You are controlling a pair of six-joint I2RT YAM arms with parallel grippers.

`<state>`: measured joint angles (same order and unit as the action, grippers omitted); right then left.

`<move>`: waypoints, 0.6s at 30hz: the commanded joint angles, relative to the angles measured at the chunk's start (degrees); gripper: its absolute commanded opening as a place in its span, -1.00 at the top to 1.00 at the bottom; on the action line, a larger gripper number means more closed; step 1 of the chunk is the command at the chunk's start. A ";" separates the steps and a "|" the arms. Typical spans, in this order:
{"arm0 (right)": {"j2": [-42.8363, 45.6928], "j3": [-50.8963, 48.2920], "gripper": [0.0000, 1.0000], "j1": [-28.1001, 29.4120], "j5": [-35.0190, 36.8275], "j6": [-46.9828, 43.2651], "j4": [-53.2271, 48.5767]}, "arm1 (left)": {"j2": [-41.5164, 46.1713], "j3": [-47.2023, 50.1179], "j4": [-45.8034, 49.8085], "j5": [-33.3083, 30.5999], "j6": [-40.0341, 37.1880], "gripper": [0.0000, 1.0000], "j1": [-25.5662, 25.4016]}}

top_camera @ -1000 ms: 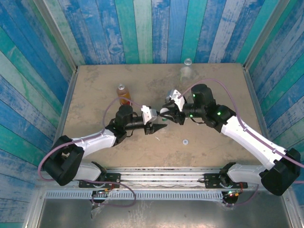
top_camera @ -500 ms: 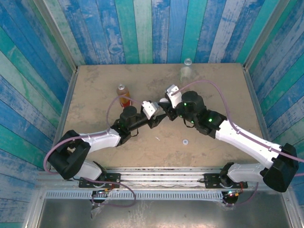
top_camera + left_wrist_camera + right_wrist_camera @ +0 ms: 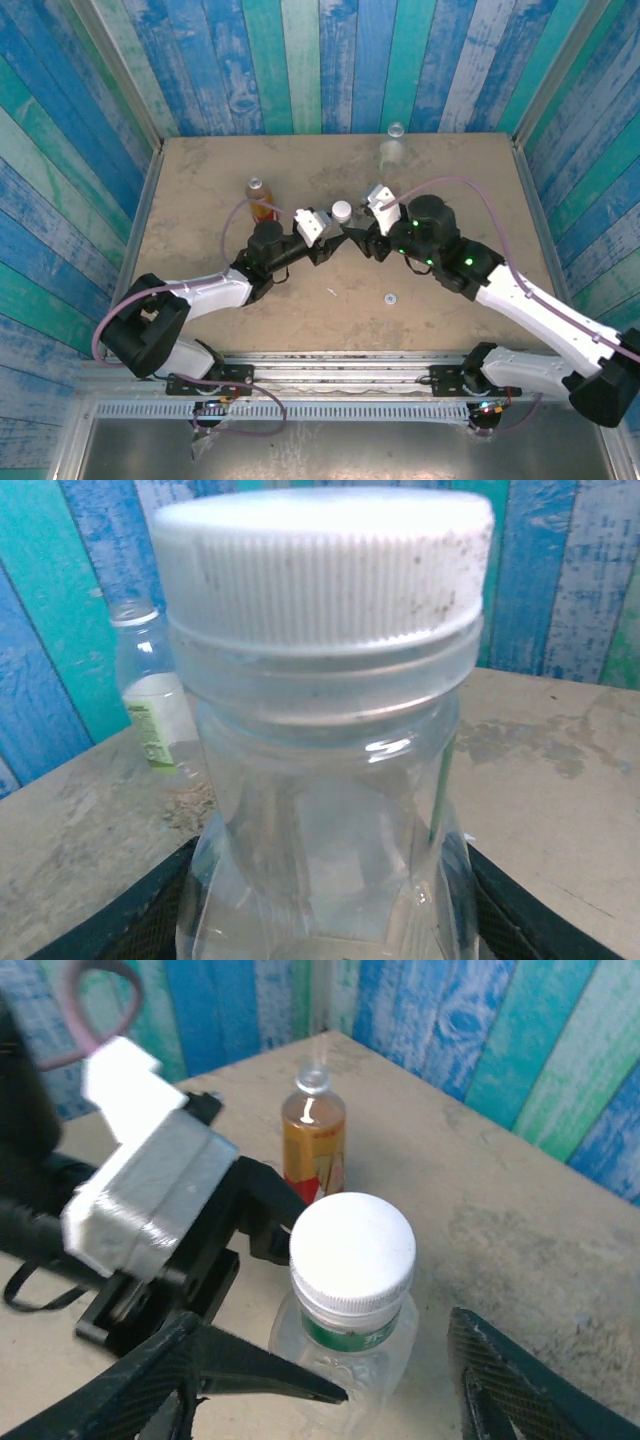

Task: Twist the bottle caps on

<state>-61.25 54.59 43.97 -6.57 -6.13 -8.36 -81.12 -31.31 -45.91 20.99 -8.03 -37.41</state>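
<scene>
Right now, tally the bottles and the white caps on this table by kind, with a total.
Plastic bottles: 3 (orange-amber bottle, capped clear bottle, uncapped clear bottle at the far edge)
Round white plastic caps: 1 (fitted cap)
Total: 4

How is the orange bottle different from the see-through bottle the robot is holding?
The orange bottle holds amber liquid; the clear bottle looks see-through. The orange bottle is open at the top; the clear bottle wears a white cap. The orange bottle stands alone on the table; the clear bottle sits in the left gripper. Both are small and upright.
</scene>
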 commanded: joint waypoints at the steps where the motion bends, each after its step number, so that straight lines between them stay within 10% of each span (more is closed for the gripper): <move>1: 2.98 -0.85 -0.39 -1.12 -7.04 -6.36 -3.68 | 3.01 1.35 -1.37 10.83 -1.47 0.12 0.97; 18: -3.39 3.76 -0.28 -2.74 -15.10 -7.13 -8.08 | 3.91 -0.76 4.17 24.29 -4.10 0.11 1.11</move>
<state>-64.12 56.77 41.43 -20.14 -13.15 -15.49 -79.20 -30.52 -43.09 41.82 -11.09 -36.47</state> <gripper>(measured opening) 0.642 0.581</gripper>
